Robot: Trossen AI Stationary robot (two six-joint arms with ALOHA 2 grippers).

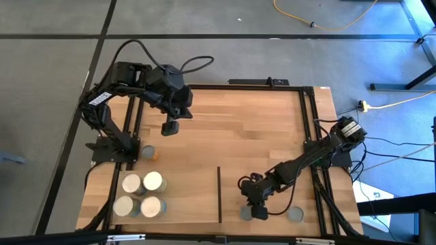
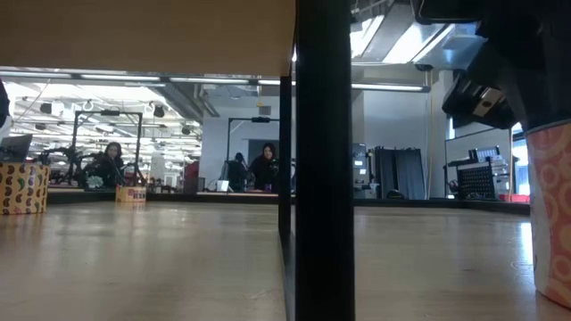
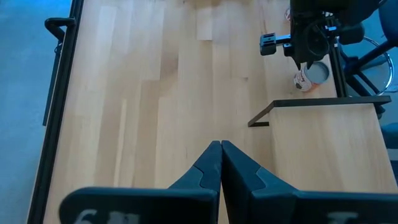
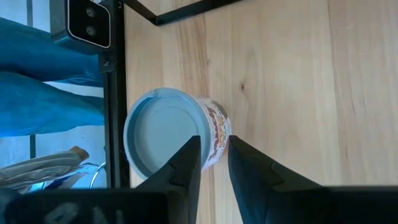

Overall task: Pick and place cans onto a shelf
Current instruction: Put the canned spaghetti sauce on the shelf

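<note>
A can (image 4: 158, 140) with a bluish-grey top and a patterned label stands upright near the table's front edge (image 1: 245, 214), right of the shelf's black strip (image 1: 219, 194). My right gripper (image 4: 214, 158) is open at a narrow gap, right at this can's top edge (image 1: 255, 209). The shelf (image 3: 323, 162) is a smooth pale panel left of the strip, seen from below in the low view (image 2: 143, 36). My left gripper (image 3: 221, 146) hangs shut, high over the far left of the table (image 1: 170, 128), holding nothing. My right gripper slants down from the table's far right at the can's top rim (image 4: 208, 127). One finger (image 4: 186, 165) stands over the can's top and the other (image 4: 249, 168) outside its labelled wall. Whether either finger touches the can, I cannot tell.
Several cream-topped cans (image 1: 139, 194) stand grouped at the near left, with a grey-topped one (image 1: 146, 153) behind them. Another grey-topped can (image 1: 294, 214) stands at the near right. A black metal frame (image 1: 310, 136) rims the table. People sit in the room beyond (image 2: 263, 169).
</note>
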